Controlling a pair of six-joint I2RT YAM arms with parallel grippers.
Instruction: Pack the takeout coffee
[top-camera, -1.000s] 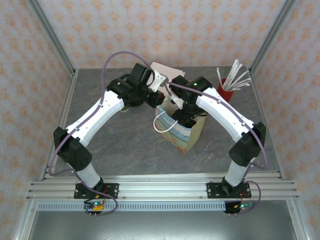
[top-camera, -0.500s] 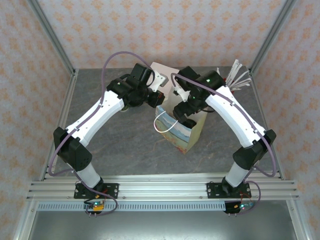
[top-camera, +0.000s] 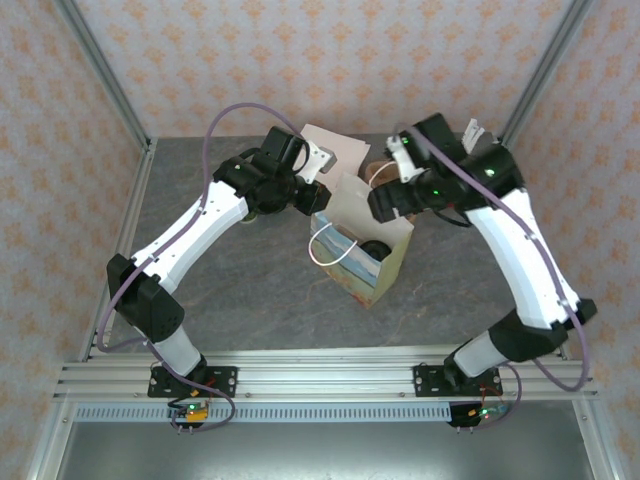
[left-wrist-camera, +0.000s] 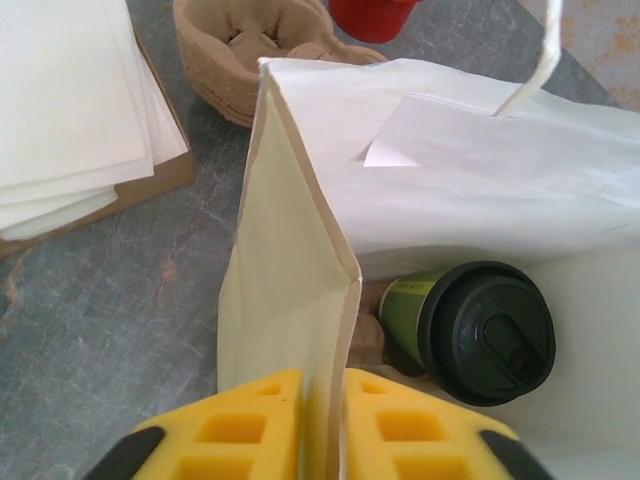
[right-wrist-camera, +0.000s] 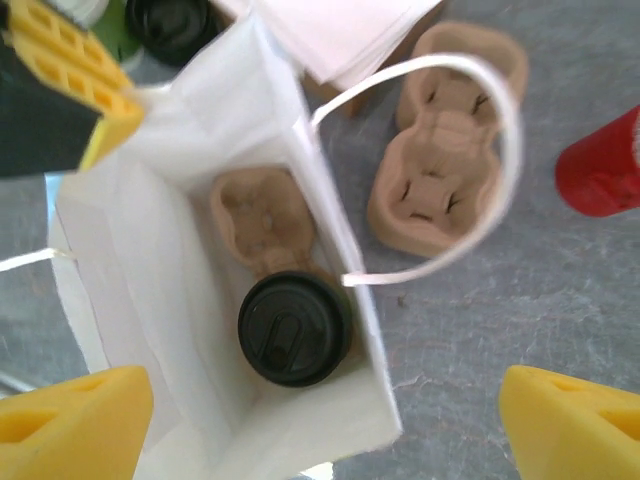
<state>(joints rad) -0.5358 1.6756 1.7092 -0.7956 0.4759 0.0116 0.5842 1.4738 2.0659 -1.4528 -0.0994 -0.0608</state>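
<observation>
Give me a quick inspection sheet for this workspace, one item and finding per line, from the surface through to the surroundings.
Surface: grey stone-look tabletop, no spills seen.
Job's things: takeout coffee upright, lid on, inside the paper bag; a pulp carrier is also in the bag.
Clutter: spare carrier, red cup, paper stack.
End effectors: left end effector closed on the bag's wall edge; right end effector open above the bag, holding nothing.
Cables: purple cable arcs over the left arm, not snagged.
Surroundings: patterned walls, aluminium frame.
</observation>
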